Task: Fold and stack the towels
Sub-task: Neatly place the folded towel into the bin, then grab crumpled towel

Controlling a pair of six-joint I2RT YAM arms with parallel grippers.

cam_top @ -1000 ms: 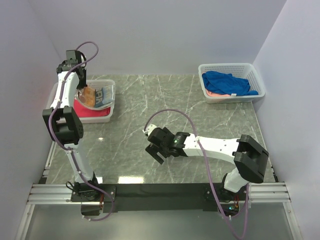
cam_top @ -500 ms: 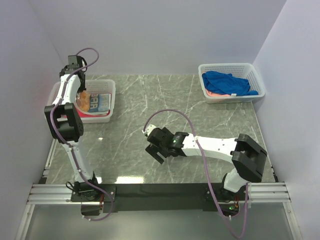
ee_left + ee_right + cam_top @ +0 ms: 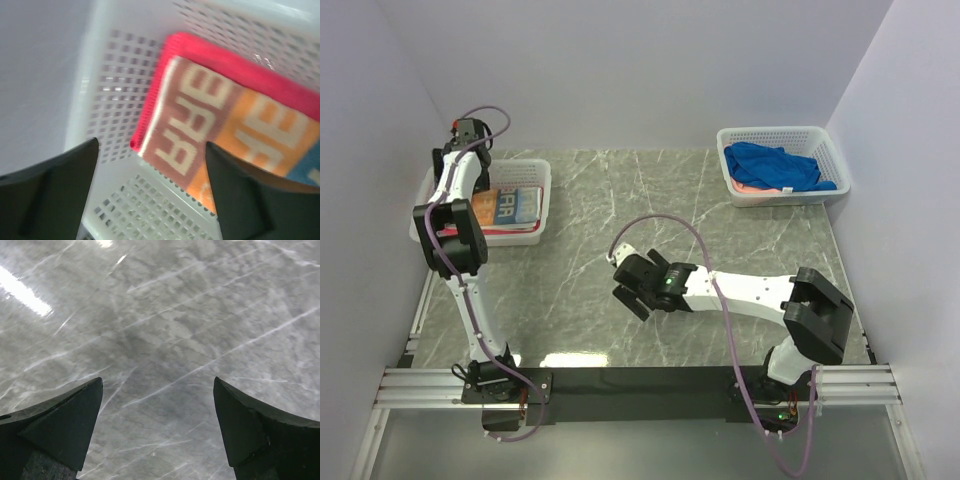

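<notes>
Printed towel [image 3: 508, 205] sits folded on the pink-red towel [image 3: 210, 55] in the basket [image 3: 544, 185] at the far-left corner of the bench [image 3: 650, 200]. Left claw [image 3: 150, 167] hangs released above; probably best lifting straight clear. Right claw [image 3: 157, 382] is spread, empty.
</notes>
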